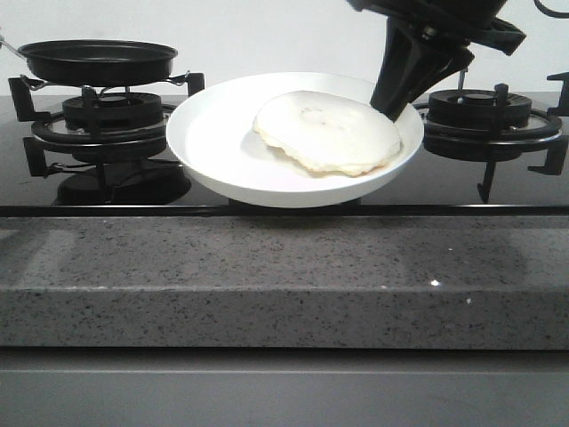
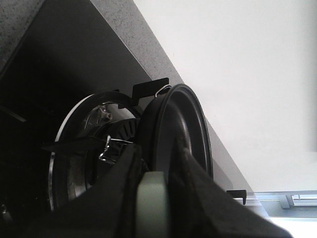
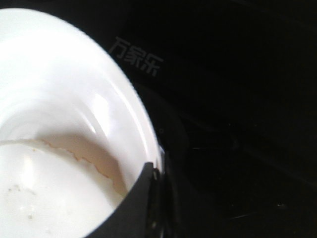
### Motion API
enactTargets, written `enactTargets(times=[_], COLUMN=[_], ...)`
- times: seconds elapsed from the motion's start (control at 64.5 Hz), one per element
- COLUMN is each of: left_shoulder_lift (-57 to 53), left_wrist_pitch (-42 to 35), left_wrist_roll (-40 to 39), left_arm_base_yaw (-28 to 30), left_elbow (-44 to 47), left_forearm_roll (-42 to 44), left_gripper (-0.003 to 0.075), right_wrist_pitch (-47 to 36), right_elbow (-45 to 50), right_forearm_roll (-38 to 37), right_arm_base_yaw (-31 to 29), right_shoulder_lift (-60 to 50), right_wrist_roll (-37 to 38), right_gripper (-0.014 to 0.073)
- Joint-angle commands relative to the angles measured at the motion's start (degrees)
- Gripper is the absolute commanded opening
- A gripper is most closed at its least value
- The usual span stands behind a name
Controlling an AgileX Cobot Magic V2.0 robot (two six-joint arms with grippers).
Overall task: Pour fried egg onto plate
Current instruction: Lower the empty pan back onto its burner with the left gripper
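Note:
The white plate (image 1: 222, 133) is at the middle of the black cooktop, between the two burners. The fried egg (image 1: 329, 132), cream-white with a wavy edge, lies flat on its right half. My right gripper (image 1: 397, 105) comes down from the upper right and is shut on the plate's right rim. The right wrist view shows the plate (image 3: 59, 74), the egg (image 3: 49, 188) with its browned edge, and my right gripper (image 3: 154, 171) over the rim. The black pan (image 1: 98, 60) sits empty on the left burner. In the left wrist view my left gripper (image 2: 154, 176) is shut on the pan's pale handle (image 2: 153, 203).
The left burner grate (image 1: 107, 124) is under the pan. The right burner (image 1: 484, 116) stands bare behind my right arm. A grey speckled stone counter edge (image 1: 267, 276) runs along the front of the cooktop. A white wall is behind.

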Motion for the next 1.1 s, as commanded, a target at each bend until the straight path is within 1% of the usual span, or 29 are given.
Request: enactTargets(times=[0.0,0.14,0.217,0.295,0.434,0.512,0.698,0.822,0.946,1.086], left_shoulder_lift=[-2.87,-2.87,-2.87,-2.87,-2.87,-2.87,-2.87,-2.87,-2.87,-2.99], left_wrist_pitch=[1.20,1.35,2.06,2.87,5.37,6.54,7.89,11.21,14.81,15.92], left_wrist_roll=[0.03,0.03,0.17,0.63,0.63,0.63,0.63,0.63,0.63,0.51], left_arm_base_yaw=[-0.15,-0.15,-0.15,-0.15,0.00,0.06,0.70,0.70,0.70,0.70], left_elbow=[-1.90,-1.90,-1.90,-1.90,-1.90,-1.90,-1.90,-1.90,-1.90,-1.90], left_forearm_roll=[-1.62,0.16,0.67,0.67,1.24,3.15,10.97,14.53,16.01,16.01], left_gripper=[0.0065,0.0231,0.0349,0.0405,0.0472,0.0489,0.0484,0.0484,0.0484,0.0473], right_wrist_pitch=[-2.28,-2.28,-2.28,-2.28,-2.28,-2.28,-2.28,-2.28,-2.28,-2.28], right_elbow=[-1.37,-1.37,-1.37,-1.37,-1.37,-1.37,-1.37,-1.37,-1.37,-1.37], right_forearm_roll=[1.40,1.40,1.40,1.40,1.40,1.40,1.40,1.40,1.40,1.40], right_arm_base_yaw=[-0.09,-0.09,-0.09,-0.09,-0.09,-0.09,-0.09,-0.09,-0.09,-0.09], right_shoulder_lift=[-2.95,-2.95,-2.95,-2.95,-2.95,-2.95,-2.95,-2.95,-2.95,-2.95], right_wrist_roll=[-0.23,-0.23,-0.23,-0.23,-0.23,-0.23,-0.23,-0.23,-0.23,-0.23], right_gripper=[-0.0061,-0.0061,-0.0061,-0.0061,-0.0061,-0.0061,-0.0061,-0.0061,-0.0061,-0.0061])
